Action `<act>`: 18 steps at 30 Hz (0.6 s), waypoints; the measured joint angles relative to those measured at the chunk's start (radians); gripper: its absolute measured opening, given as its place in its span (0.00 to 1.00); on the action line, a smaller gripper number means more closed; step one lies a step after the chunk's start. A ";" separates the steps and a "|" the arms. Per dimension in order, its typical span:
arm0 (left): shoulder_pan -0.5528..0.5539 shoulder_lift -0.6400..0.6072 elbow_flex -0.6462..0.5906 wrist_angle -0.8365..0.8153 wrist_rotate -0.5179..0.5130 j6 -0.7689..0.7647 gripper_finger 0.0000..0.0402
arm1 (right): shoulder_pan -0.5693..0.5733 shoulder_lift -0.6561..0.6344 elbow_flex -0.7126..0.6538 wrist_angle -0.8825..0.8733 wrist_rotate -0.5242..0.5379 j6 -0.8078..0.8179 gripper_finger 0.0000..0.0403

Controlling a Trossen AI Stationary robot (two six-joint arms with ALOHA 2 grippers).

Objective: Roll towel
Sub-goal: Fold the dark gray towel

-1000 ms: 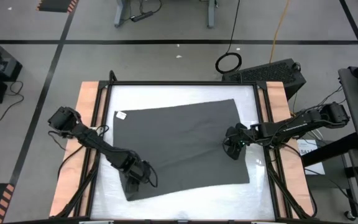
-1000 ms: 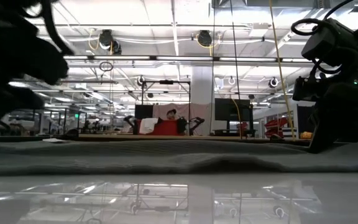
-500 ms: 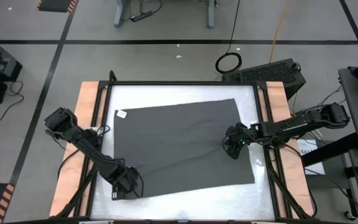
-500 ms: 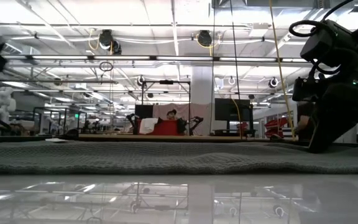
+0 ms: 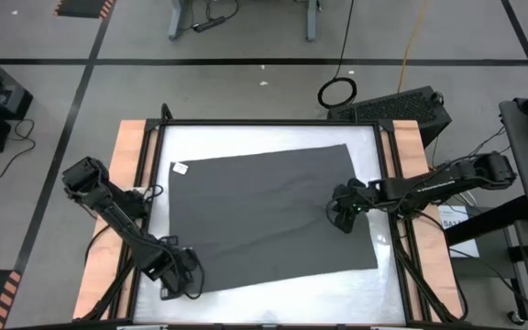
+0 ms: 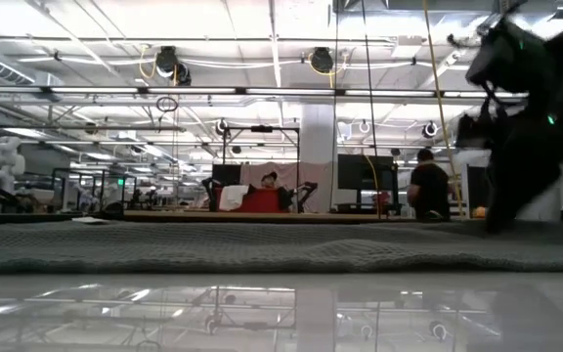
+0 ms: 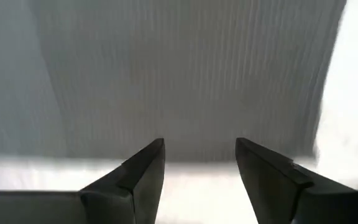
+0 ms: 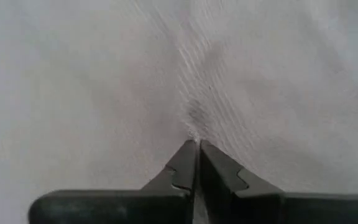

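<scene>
The dark charcoal towel point(image 5: 264, 215) lies spread flat on the white table point(image 5: 246, 136), turned slightly askew; it also shows as a strip across the low view point(image 6: 262, 249). My left gripper point(image 5: 180, 280) is open at the towel's near-left corner, and its fingers point(image 7: 199, 148) stand over the towel's edge point(image 7: 185, 155); whether they touch it cannot be told. My right gripper point(image 5: 340, 218) is shut, pointing down on the towel's right part, and shows at the right of the low view point(image 6: 501, 220). My right gripper meets the towel's top surface point(image 8: 194, 127) from above, well inside its right edge. Its shut fingertips point(image 8: 188, 155) sit at a small pucker, and creases fan out from it. The towel lies flat on the table around that spot.
A small white tag point(image 5: 178, 169) lies at the towel's far-left corner. Wooden rails point(image 5: 128, 165) run along the table's left and right sides. Bare table shows along the far and near edges. A person point(image 6: 428, 186) stands in the room far behind.
My left gripper has gone toward the table's left and near edges, from over the towel's near-left part to its corner. The low bump in the towel's near edge has flattened. My right gripper has stayed on the towel.
</scene>
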 joint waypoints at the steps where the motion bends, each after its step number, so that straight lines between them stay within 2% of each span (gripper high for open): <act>1: 0.003 0.001 0.000 0.021 -0.040 0.018 0.51 | 0.003 -0.012 0.032 -0.013 0.000 -0.005 0.05; 5: 0.018 0.028 -0.001 0.063 -0.131 0.102 0.51 | 0.042 -0.043 0.128 -0.168 -0.002 -0.016 0.12; 10: 0.052 0.069 -0.026 0.082 -0.135 0.156 0.51 | 0.139 -0.063 0.167 -0.269 -0.023 0.051 0.24; 13: 0.061 0.084 -0.042 0.098 -0.112 0.203 0.51 | 0.213 -0.063 0.153 -0.268 -0.059 0.116 0.31; 18: 0.065 0.085 -0.064 0.099 -0.088 0.234 0.51 | 0.337 -0.047 0.112 -0.240 -0.051 0.257 0.37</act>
